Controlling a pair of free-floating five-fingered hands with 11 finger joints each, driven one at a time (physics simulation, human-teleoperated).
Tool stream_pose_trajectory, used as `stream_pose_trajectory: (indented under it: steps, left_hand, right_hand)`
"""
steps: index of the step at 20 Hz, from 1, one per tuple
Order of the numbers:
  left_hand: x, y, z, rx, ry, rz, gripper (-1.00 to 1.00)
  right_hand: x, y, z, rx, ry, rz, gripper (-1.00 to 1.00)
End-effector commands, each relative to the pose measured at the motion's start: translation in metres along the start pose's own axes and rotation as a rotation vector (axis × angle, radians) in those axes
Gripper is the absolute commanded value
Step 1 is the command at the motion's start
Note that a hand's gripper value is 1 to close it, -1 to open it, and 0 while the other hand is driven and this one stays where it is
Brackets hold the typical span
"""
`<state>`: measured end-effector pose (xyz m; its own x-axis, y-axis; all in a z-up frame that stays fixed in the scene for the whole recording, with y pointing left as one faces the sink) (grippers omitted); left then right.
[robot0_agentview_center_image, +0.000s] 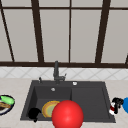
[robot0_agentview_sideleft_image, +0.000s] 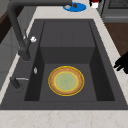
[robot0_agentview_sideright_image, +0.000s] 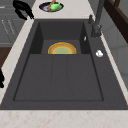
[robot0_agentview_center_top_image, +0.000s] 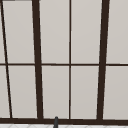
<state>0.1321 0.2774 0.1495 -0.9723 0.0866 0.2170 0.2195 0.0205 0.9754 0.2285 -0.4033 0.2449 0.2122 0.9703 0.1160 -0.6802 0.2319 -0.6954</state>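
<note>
Hovering at the front left corner of the sink, the left hand is nearest to the yellow plate, which lies flat on the floor of the left basin. I cannot tell how its fingers stand; it seems to hold nothing.

I think the plate is not easy to take: it lies flat, the basin walls are close on its left and front, and a hand going down there may hit the rim or only push the plate along.

The right hand is over the counter right of the sink, just beside a red and white cup and a blue plate. I cannot tell its fingers either. A careless move could tip the cup.

A big red ball covers part of the yellow plate in the front view. The faucet stands behind the basin, and a dish with green food is on the left counter.
</note>
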Motion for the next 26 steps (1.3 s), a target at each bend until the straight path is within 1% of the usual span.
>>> stream_pose_trajectory:
  steps: [1, 3, 5, 6, 7, 8, 9, 10, 13, 14, 15, 16, 20, 26]
  left_hand:
    - [0.0, 0.0, 0.0, 0.0, 0.0, 0.0, 0.0]
    - [0.0, 0.0, 0.0, 0.0, 0.0, 0.0, 0.0]
    - [0.0, 0.0, 0.0, 0.0, 0.0, 0.0, 0.0]
    - [0.0, 0.0, 0.0, 0.0, 0.0, 0.0, 0.0]
    - [0.0, 0.0, 0.0, 0.0, 0.0, 0.0, 0.0]
    - [0.0, 0.0, 0.0, 0.0, 0.0, 0.0, 0.0]
    - [0.0, 0.0, 0.0, 0.0, 0.0, 0.0, 0.0]
    - [0.0, 0.0, 0.0, 0.0, 0.0, 0.0, 0.0]
    - [0.0, 0.0, 0.0, 0.0, 0.0, 0.0, 0.0]
    - [0.0, 0.0, 0.0, 0.0, 0.0, 0.0, 0.0]
    - [0.0, 0.0, 0.0, 0.0, 0.0, 0.0, 0.0]
    - [0.0, 0.0, 0.0, 0.0, 0.0, 0.0, 0.0]
    - [0.0, 0.0, 0.0, 0.0, 0.0, 0.0, 0.0]
    - [0.0, 0.0, 0.0, 0.0, 0.0, 0.0, 0.0]
  right_hand:
    - [0.033, -0.007, 0.0, -0.02, 0.009, 0.012, 1.0]
    - [0.048, -0.01, -0.001, -0.012, 0.013, 0.015, 1.0]
    - [0.048, -0.01, 0.002, -0.01, 0.011, 0.011, 1.0]
    - [0.035, -0.015, 0.009, -0.002, 0.021, -0.026, 1.0]
    - [0.038, -0.005, 0.004, -0.028, -0.048, -0.031, 1.0]
    - [0.041, -0.01, 0.006, -0.007, -0.054, -0.032, 1.0]
    - [0.047, -0.011, 0.001, 0.008, -0.06, -0.03, 1.0]
    - [0.047, -0.01, 0.004, -0.005, -0.071, -0.033, 1.0]
    - [0.05, -0.01, 0.004, -0.004, -0.076, -0.038, 1.0]
    - [0.06, -0.008, 0.004, -0.003, -0.065, -0.028, 1.0]
    - [0.074, -0.005, 0.004, -0.003, -0.045, -0.006, 1.0]
    - [0.084, -0.006, 0.002, -0.019, -0.022, 0.015, 1.0]
    - [0.109, -0.002, -0.001, -0.04, 0.033, 0.054, 1.0]
    - [0.154, -0.001, -0.004, -0.054, 0.051, 0.07, 1.0]
